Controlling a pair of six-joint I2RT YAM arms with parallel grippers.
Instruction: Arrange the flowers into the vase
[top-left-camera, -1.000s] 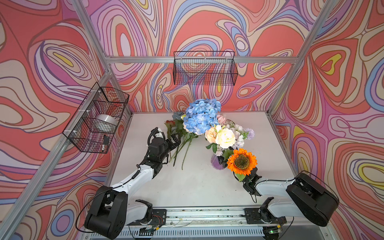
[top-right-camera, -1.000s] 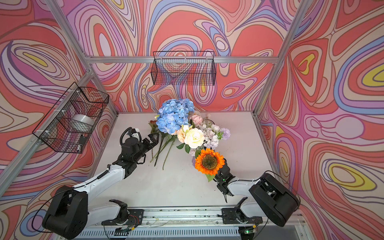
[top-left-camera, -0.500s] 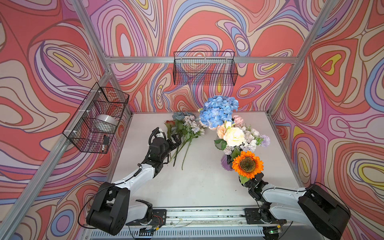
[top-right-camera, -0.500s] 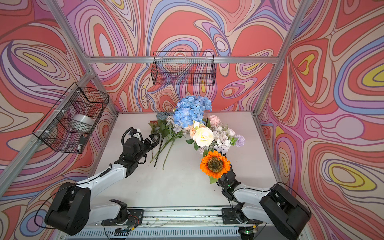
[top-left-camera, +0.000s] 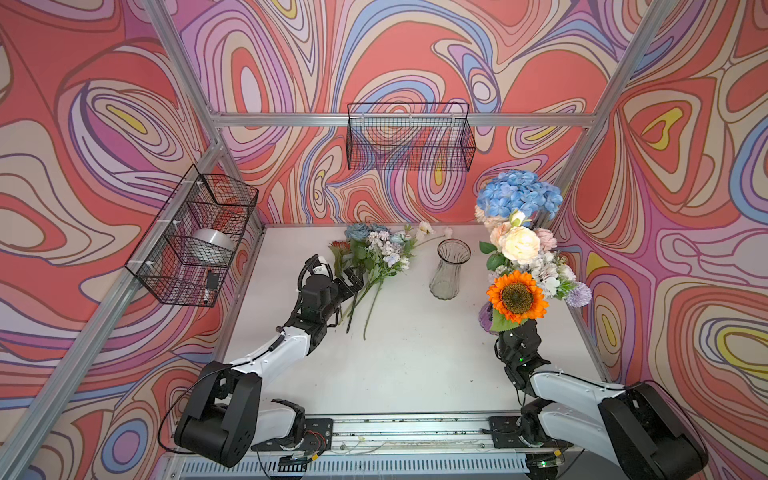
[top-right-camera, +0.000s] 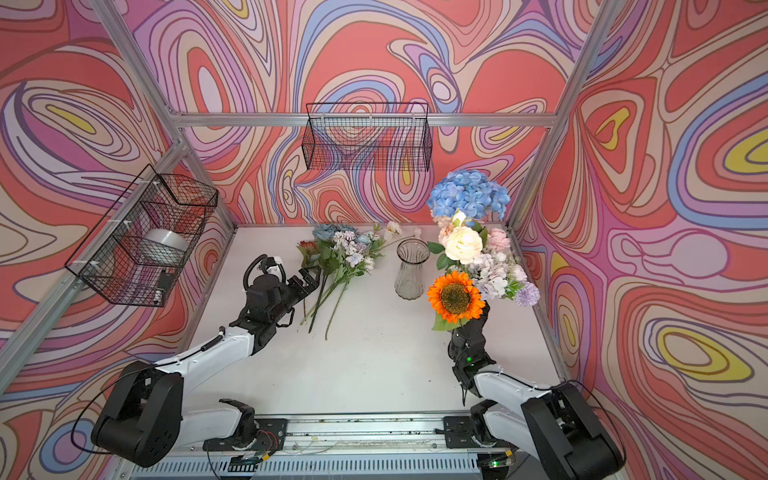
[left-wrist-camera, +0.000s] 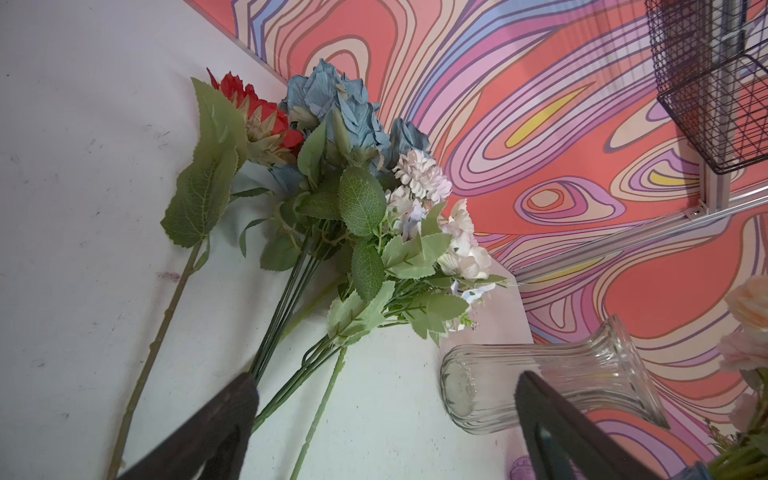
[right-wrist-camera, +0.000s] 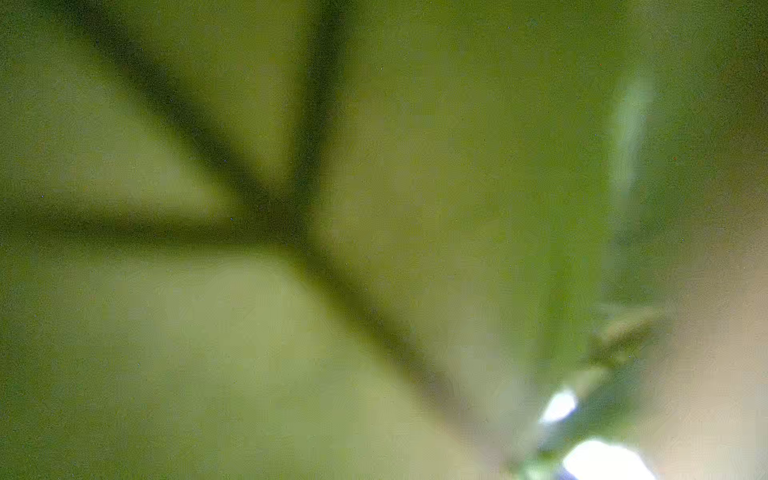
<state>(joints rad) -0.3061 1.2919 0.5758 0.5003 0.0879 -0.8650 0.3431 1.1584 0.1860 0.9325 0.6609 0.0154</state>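
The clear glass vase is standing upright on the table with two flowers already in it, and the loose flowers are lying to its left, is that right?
Not quite. The clear glass vase does stand upright on the table, but it is empty: both top views show nothing inside it. The loose flowers do lie to its left.

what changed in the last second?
The bouquet swung from mid-table to the right side, carried along with the right arm; the grip itself is hidden under the sunflower. That leaves the clear vase in full view. No visible pick or release. Unchanged: left gripper open at the stems of the loose flowers, which lie where they were.
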